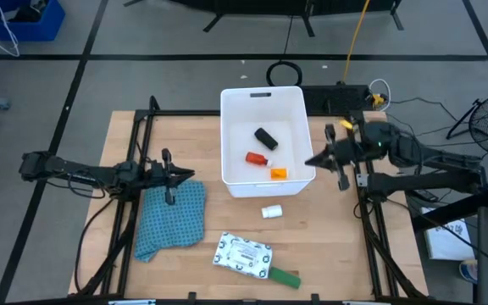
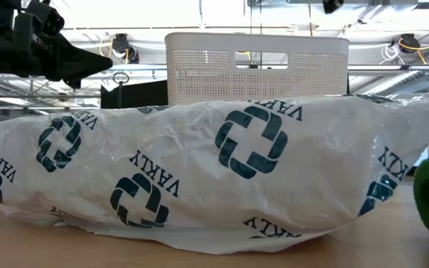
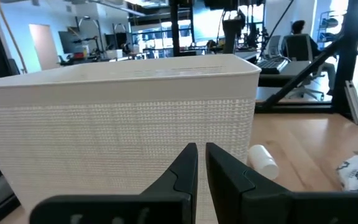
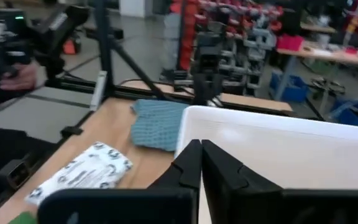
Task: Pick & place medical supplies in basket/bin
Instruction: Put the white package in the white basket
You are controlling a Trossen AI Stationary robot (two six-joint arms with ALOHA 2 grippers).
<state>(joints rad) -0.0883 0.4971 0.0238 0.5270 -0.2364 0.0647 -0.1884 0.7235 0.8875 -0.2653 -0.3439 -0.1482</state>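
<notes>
The white tub [image 1: 293, 102] stands at the table's far middle. In it lie the black block [image 1: 265, 137], the red-orange bottle [image 1: 256, 158] and the orange piece [image 1: 278, 173]. The small white cylinder [image 1: 271, 212] lies on its side on the table just near of the tub, also in the left wrist view [image 3: 263, 158]. The white printed packet [image 1: 242, 253] lies flat nearer, filling the low view [image 2: 214, 171], with the green block [image 1: 284, 276] at its near right corner. My left gripper [image 1: 185, 176] is shut, left of the tub. My right gripper [image 1: 312, 161] is shut at the tub's right rim.
A blue cloth [image 1: 172, 216] lies crumpled on the table's left part, under my left gripper's tip. Black frame rails run along the table's left and right sides. Bare wood shows right of the cylinder and packet. A person's hand [image 4: 17, 74] shows beyond the table.
</notes>
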